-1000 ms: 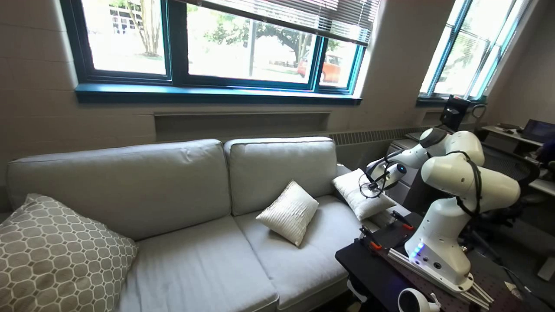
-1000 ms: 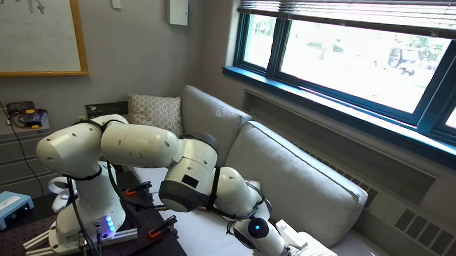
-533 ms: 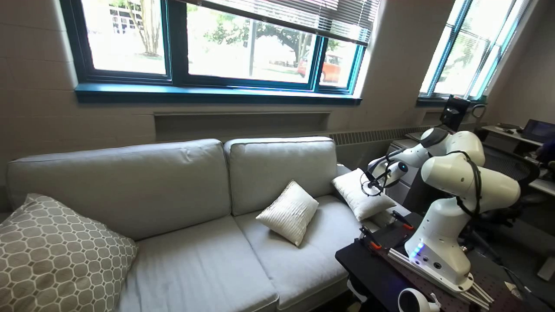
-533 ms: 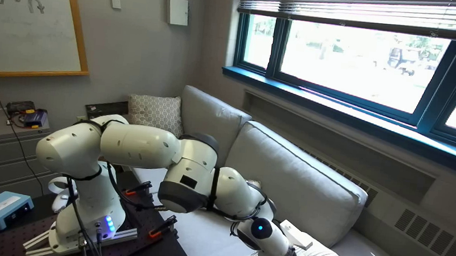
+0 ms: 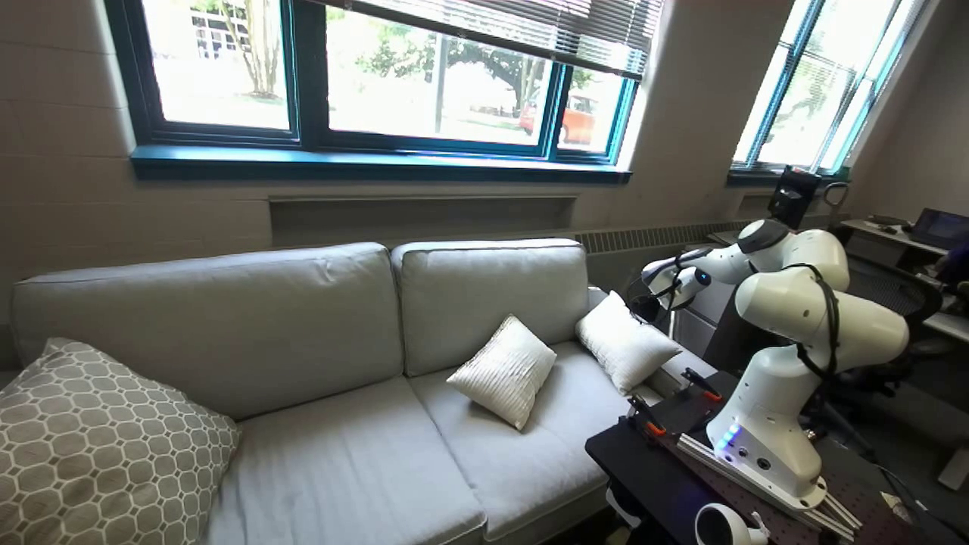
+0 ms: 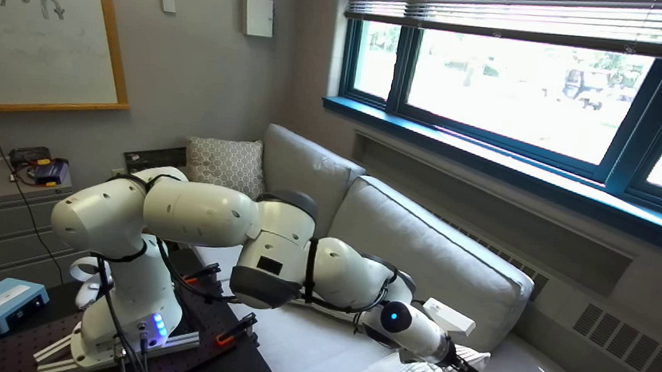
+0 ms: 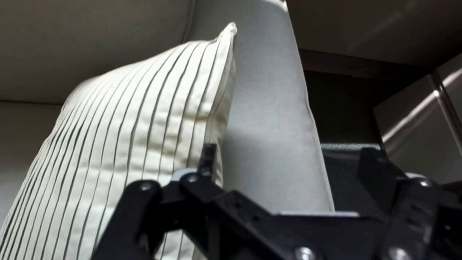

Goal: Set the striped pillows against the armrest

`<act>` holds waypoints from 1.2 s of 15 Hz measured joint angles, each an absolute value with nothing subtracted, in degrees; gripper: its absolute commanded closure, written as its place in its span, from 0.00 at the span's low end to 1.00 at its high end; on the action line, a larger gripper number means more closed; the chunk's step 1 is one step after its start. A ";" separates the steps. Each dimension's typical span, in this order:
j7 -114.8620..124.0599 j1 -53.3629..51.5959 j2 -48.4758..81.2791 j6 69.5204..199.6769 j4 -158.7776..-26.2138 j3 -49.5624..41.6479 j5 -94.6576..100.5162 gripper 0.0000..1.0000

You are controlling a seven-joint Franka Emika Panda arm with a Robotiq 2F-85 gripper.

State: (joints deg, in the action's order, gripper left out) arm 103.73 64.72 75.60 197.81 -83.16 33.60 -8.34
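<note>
You have the jaws spread wide: in the wrist view the armrest [image 7: 269, 108] shows between them, with one jaw overlapping the edge of a striped pillow [image 7: 144, 126] and the other out past the armrest's outer edge (whether the first one touches the pillow, you cannot tell). That striped pillow sits tilted on the sofa [image 5: 325, 462], one corner up, its side against the armrest. In an exterior view you see the other pillow [image 5: 503, 371] on the same seat [image 5: 556, 454], standing on a corner and tipped back toward the back cushion [image 5: 492, 295], well apart from the armrest. In both exterior views the big lattice pillow [image 5: 113, 446] is at the sofa's far end. Your arm [image 6: 201, 213] stands on the bench [image 5: 636, 454] and reaches out over the armrest; its end hides part of the striped pillow in an exterior view, where you also have a blue box [image 6: 1, 303] on the bench
</note>
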 measured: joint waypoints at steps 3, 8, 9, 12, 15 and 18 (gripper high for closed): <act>102.55 66.67 75.78 197.79 -82.73 38.24 -3.58 0.00; 96.43 68.74 77.77 197.76 -83.38 47.87 1.85 0.00; 94.95 68.59 78.32 197.76 -83.75 49.45 2.27 0.00; 90.61 67.13 79.64 197.77 -85.12 52.83 2.51 0.00; 87.13 63.67 80.00 197.79 -86.21 53.16 1.82 0.00; 83.72 58.85 80.02 197.78 -88.00 51.93 -0.73 0.00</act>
